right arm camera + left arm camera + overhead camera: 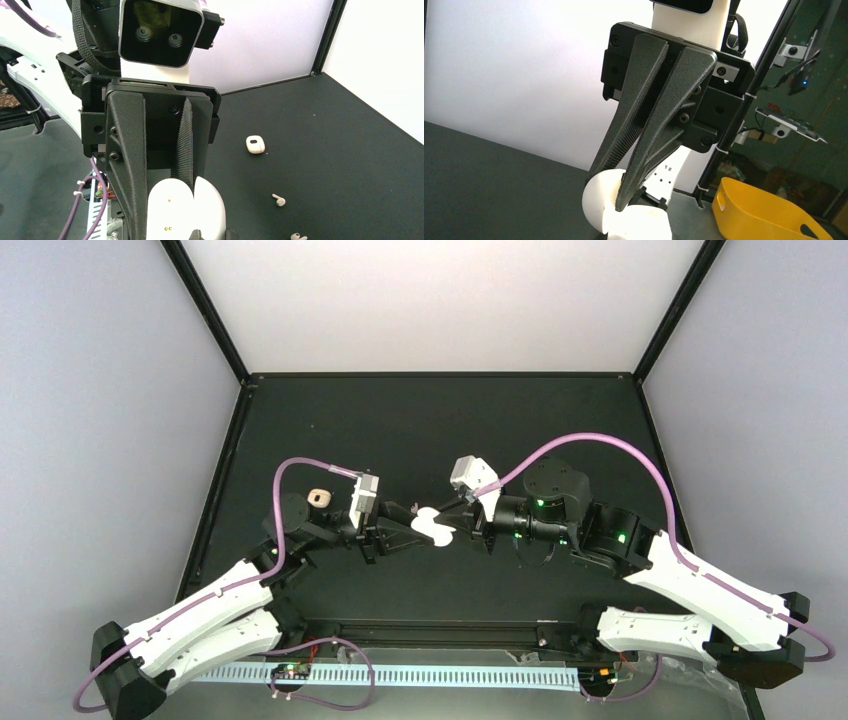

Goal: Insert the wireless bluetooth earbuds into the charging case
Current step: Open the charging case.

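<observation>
The charging case (168, 215) is a glossy white plastic clamshell, smooth and round-shouldered, held open above the table (450, 430) between the two arms; its two halves stand side by side in the right wrist view, and the nearer half shows two tiny metallic contact dots on its flat inner face. The left gripper (410, 528) has its wedge-shaped black fingers clamped on either side of that half; one finger (184, 145) shows a finely ribbed gripping face, the other a plain matte flank with screw heads. The right gripper (622, 202) is pinched almost closed on the case's other rounded half; its long tapering fingers, grainy like printed plastic, meet in a narrow V at the tips with serrated inner edges.

The wireless bluetooth earbuds are not in the case; one white short-stemmed earbud (279, 200) lies on the matte black tabletop, well apart from the held case, and a second pale bud shape (297, 236) sits near it at the frame's bottom edge, partly cut off. A beige pebble-shaped case (255, 144), closed and smooth with a dark oval on its front, rests on the table farther back. A glossy yellow plastic tub (764, 210) with curved walls stands beyond the table's edge.
</observation>
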`<state>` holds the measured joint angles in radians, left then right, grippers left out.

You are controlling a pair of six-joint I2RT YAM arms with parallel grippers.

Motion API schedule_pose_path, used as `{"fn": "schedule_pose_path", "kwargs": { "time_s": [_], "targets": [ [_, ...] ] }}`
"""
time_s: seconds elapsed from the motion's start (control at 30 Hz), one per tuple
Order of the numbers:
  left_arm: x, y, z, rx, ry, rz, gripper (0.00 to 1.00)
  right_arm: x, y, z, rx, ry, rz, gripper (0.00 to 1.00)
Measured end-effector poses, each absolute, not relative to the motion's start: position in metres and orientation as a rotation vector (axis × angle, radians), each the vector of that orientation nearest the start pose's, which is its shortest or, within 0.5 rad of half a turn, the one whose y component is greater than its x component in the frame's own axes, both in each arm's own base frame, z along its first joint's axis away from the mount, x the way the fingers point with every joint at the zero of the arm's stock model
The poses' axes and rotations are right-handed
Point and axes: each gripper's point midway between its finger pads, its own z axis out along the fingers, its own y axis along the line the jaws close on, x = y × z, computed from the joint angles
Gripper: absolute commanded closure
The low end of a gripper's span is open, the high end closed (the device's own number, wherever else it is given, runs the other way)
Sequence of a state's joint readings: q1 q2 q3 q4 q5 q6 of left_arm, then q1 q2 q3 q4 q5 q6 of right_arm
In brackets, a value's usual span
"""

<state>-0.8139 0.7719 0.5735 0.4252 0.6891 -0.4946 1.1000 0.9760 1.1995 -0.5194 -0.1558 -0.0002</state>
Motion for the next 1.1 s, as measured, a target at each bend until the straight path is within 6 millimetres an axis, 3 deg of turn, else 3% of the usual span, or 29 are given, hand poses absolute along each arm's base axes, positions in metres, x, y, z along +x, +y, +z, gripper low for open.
{"fn": "schedule_pose_path", "kwargs": {
  "time_s": [0.3,0.43,0.57,0.93,1.1],
  "targets": [
    [0.112,-0.281,0.356,0.885,1.312,-1.532,0.88,0.125,0.307,0.374,-1.126,1.607,0.893,0.99],
    [0.112,-0.282,0.356,0.886,1.311,-1.533,0.98,0.125,0.307,0.375,-1.126,1.607,0.894,0.99],
    [0.111,-0.281,0.358,0.891,1.302,-1.535,0.99,0.125,0.307,0.375,-1.126,1.603,0.897,0.98],
    [0.101,-0.277,0.357,0.933,1.229,-1.538,0.98,0.122,0.307,0.382,-1.110,1.591,0.924,0.74],
    [0.095,-0.273,0.360,0.950,1.188,-1.526,0.98,0.122,0.307,0.384,-1.093,1.591,0.937,0.68]
  ]
}}
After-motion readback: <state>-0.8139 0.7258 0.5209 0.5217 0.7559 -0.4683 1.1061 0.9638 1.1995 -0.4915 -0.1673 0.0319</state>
